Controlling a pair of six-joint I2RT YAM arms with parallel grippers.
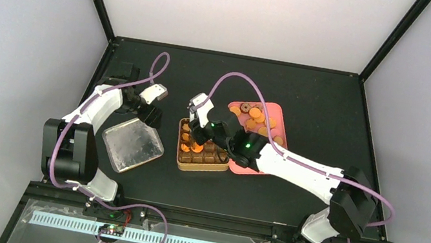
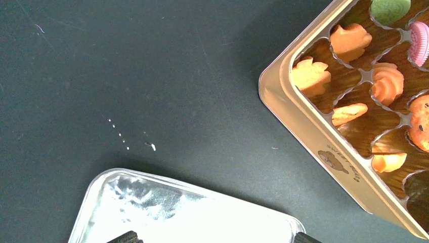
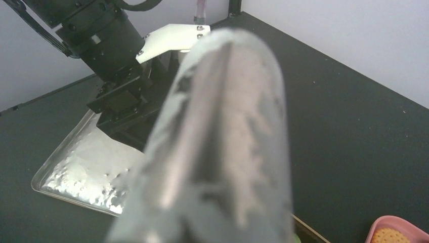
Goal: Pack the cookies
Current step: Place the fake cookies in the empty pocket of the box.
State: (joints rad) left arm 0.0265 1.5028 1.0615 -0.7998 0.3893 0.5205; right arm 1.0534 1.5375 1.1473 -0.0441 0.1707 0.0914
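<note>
Orange-golden cookies (image 2: 309, 76) sit in the cells of the brown tin (image 2: 298, 119), with a green one (image 2: 389, 9) and a pink one (image 2: 421, 35) at its far corner. More cookies (image 1: 256, 115) lie on the pink plate (image 1: 279, 115). My right gripper (image 1: 199, 137) hangs over the tin (image 1: 200, 167), shut on the metal tongs (image 3: 227, 152), which blur across the right wrist view and hide its fingers. My left gripper (image 2: 215, 238) stands open above the silver lid (image 2: 192, 217), holding nothing.
The silver lid (image 1: 132, 144) lies left of the tin, under the left gripper (image 1: 150, 113). The left arm (image 3: 111, 40) shows close behind the tongs. A corner of the pink plate (image 3: 399, 225) is at the lower right. Grey walls enclose the black table.
</note>
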